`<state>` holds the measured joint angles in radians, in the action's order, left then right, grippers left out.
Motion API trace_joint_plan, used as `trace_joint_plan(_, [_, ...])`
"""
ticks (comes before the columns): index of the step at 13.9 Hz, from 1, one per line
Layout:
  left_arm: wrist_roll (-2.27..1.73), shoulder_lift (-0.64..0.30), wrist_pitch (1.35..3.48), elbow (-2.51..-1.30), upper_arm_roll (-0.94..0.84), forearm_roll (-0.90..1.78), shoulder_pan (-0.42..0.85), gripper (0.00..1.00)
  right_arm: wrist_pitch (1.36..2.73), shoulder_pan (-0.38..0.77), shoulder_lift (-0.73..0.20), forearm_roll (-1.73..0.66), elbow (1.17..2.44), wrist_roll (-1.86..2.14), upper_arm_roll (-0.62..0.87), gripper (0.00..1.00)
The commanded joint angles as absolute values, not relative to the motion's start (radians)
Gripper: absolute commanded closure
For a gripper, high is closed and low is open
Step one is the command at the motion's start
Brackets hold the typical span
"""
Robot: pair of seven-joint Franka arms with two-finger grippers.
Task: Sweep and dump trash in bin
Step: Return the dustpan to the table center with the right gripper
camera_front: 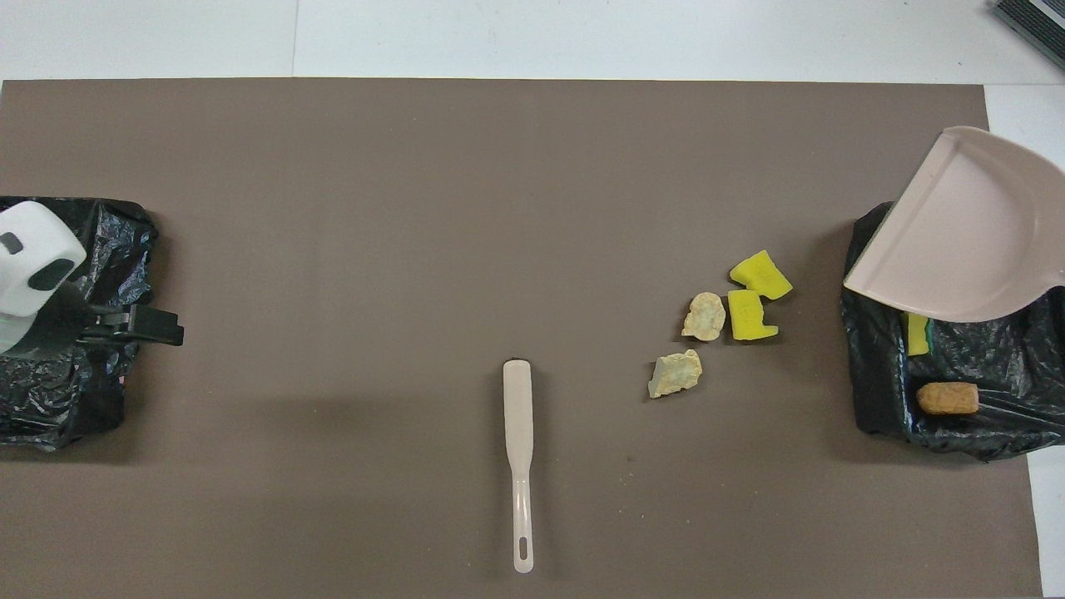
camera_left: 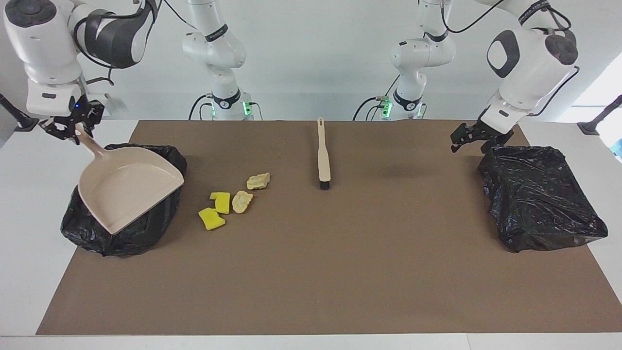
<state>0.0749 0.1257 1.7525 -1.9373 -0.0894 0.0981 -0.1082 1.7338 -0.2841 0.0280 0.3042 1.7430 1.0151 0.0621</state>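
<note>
In the facing view there are two black-lined bins. One bin point(camera_left: 121, 233) is at the left of the frame, the other bin point(camera_left: 542, 199) at the right. The right gripper point(camera_left: 65, 130) is at the upper left and is clamped on the handle of the one beige dustpan point(camera_left: 131, 192), which is tilted over the left-side bin and hides its inside. Four pieces of trash lie on the brown mat point(camera_left: 311, 272) just to the right of that bin: two bright yellow sponge chunks point(camera_left: 216, 210) and two pale lumps point(camera_left: 250, 190). One brush point(camera_left: 322, 153) lies at the upper centre, bristles toward the lower edge. The left gripper point(camera_left: 469, 138) hangs at the upper right, over the upper corner of the second bin, with its claw wide and holding nothing.

In the overhead view the same four pieces sit at centre right. In the bin at the right edge, below the dustpan, two more pieces show: one yellow sponge point(camera_front: 917, 333) and one orange-brown piece point(camera_front: 948, 398). So six pieces are counted.
</note>
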Motion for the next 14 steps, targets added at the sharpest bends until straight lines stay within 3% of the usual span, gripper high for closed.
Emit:
trace_joint_plan(1, [0.084,0.115,1.640,-1.815,-0.101,0.086,-0.127,0.00,1.677,-0.218,0.046,0.227,1.747,0.762,0.067,1.00])
trace_joint_plan(6, [0.078,0.087,1.441,-1.600,-0.101,0.074,-0.130,0.00,1.655,-0.079,0.012,0.053,1.755,0.285,0.067,1.00])
trace_joint_plan(14, [0.077,0.092,1.483,-1.617,-0.104,0.031,-0.133,0.00,1.894,0.219,-0.164,-0.103,1.711,-0.363,0.067,1.00])
